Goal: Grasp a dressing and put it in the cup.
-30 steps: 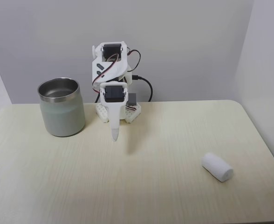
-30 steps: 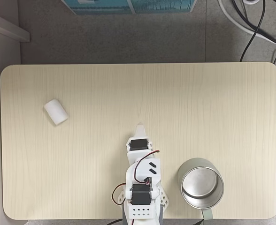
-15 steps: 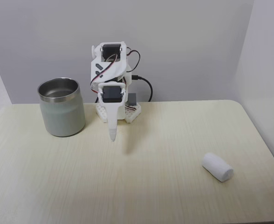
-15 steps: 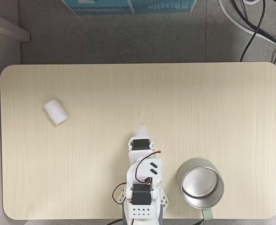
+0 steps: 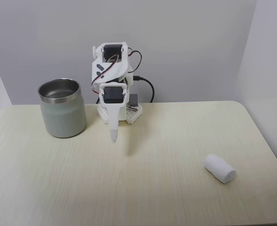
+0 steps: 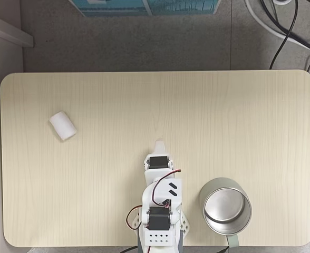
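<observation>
The dressing is a small white roll lying on its side at the table's right front; in the fixed view from above the dressing lies at the left. The cup stands upright at the back left, steel inside, grey-green outside; from above the cup is at the lower right, and nothing lies in it. My gripper hangs folded close to the arm's base, fingers together and pointing down, holding nothing. From above the gripper is far from the dressing.
The arm's base sits at the table's back edge with a black cable behind it. Grey walls close in the back and right. Cables and a teal box lie on the floor beyond the table.
The gripper's tip has hardly moved. The dressing and the cup have not moved.
</observation>
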You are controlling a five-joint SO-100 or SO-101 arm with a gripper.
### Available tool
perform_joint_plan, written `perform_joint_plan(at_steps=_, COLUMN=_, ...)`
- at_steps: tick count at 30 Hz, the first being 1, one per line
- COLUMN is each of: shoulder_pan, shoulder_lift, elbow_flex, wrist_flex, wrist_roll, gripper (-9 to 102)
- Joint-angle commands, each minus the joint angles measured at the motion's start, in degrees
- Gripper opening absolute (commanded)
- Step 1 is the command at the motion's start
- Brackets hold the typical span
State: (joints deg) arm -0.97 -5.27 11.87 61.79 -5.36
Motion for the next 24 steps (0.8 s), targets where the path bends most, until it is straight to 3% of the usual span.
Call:
perform_joint_plan(at_steps=1, shoulder_pan=0.26, shoulder_lift=0.26, elbow_flex=2.29, wrist_flex=0.18, wrist_roll=-2.55, gripper=0)
perform_joint_plan(at_steps=5, shoulder_pan=-1.14, shoulder_lift=4.39, elbow_flex=9.49, wrist_flex=3.25, wrist_roll=-7.03, gripper=0)
perform_joint_plan(at_steps=11, shoulder_pan=-5.19, shoulder_lift=28.30, elbow_flex=28.04, wrist_flex=5.10, wrist_roll=-12.66, gripper=1)
perform_joint_plan(at_steps=24, shoulder_pan=-21.45, shoulder_lift=67.76, elbow_flex=66.18, wrist_flex=20.04, wrist_roll=-36.83, gripper=19)
